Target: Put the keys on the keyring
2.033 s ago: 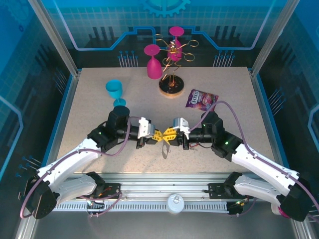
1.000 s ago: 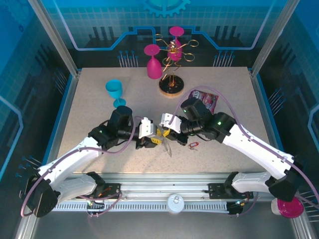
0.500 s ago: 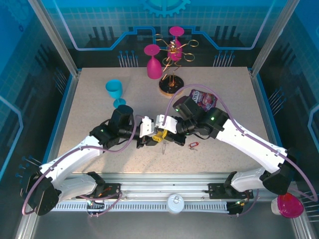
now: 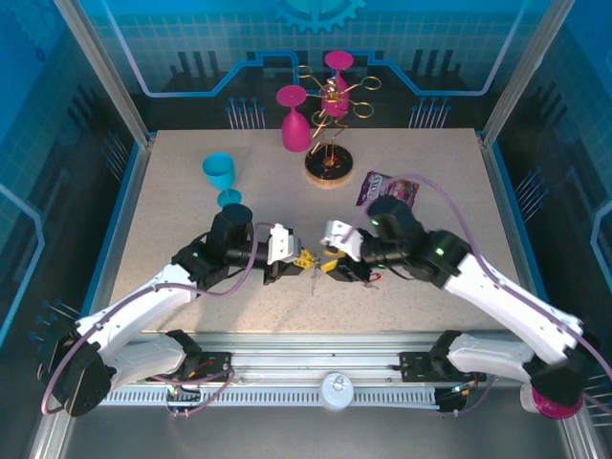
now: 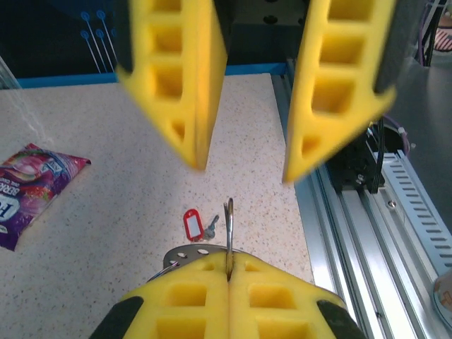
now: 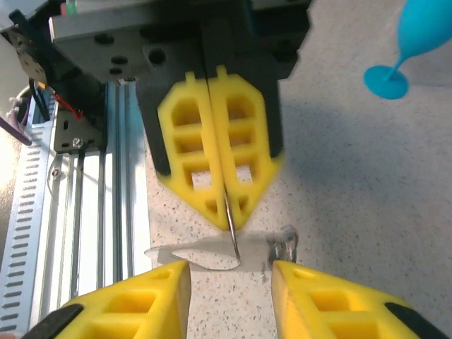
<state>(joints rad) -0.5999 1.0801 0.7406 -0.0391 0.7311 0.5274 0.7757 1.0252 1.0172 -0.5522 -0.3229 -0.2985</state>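
1. The left hand is clenching tight on the keyring, holding it edge-on above the tabletop.
2. The right hand is facing it from close by with its fingers standing apart, grasping nothing.
3. The red-tagged key is lying loose on the tabletop, just beside the right arm and apart from both hands.
4. To my eye the step in hand is taking hold of the ring with the right hand too. The right hand should be closing on the thin metal piece in the left hand.
5. The left hand should be holding the ring steady, opening turned toward the right hand. A slack pinch would be letting the thin ring twist.
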